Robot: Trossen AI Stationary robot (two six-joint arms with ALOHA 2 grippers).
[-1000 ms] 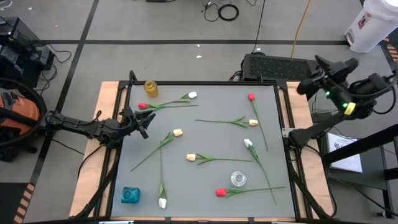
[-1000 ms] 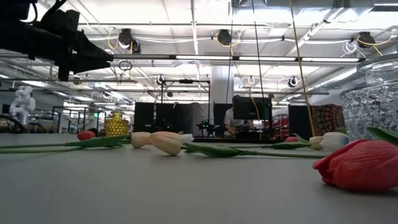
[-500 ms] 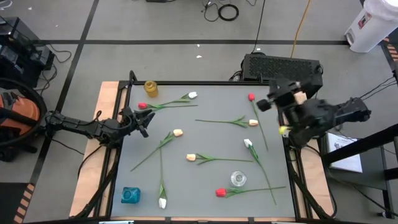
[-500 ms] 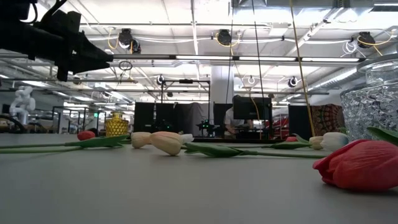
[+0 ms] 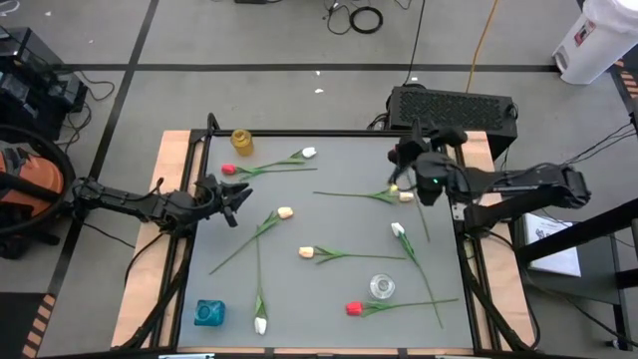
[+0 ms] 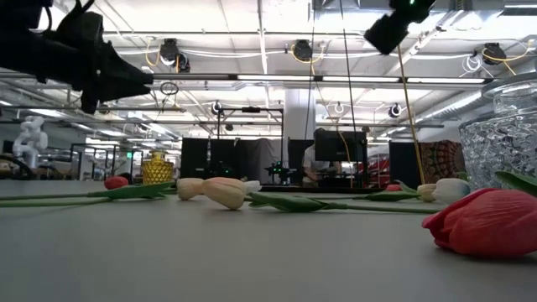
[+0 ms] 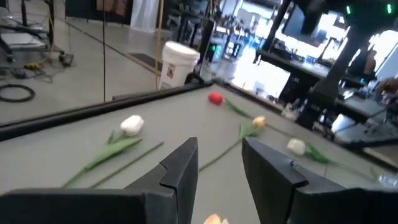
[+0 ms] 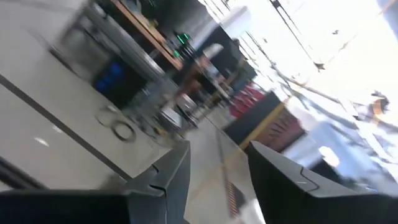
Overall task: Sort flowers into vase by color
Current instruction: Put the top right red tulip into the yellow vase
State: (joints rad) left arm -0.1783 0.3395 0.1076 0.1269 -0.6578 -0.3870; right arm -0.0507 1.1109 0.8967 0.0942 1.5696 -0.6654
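A: From above, the flowers [image 5: 329, 253] lie scattered flat across the grey bench [image 5: 339, 214], none of them in a vase. A yellow vase [image 5: 241, 142] stands at the far left corner, a blue vase [image 5: 208, 313] at the near left corner, and a clear glass vase [image 5: 381, 287] near the front right.

B: And the arms?

A: The left end effector [image 5: 231, 199] hovers over the left edge, near a red tulip [image 5: 228, 170]. Its wrist view shows the two fingers [image 7: 180, 165] apart with nothing between them. The right end effector [image 5: 399, 160] reaches over the far right part of the bench, above a red tulip head [image 5: 403, 156]; its own wrist view shows parted, empty fingers [image 8: 171, 171] aimed out into the room.

B: What does the level view add?

A: Height. Both arms hang well above the surface, and the red tulip [image 6: 487, 220] by the glass vase [image 6: 502, 138] fills the foreground. A person sits at a monitor far behind.
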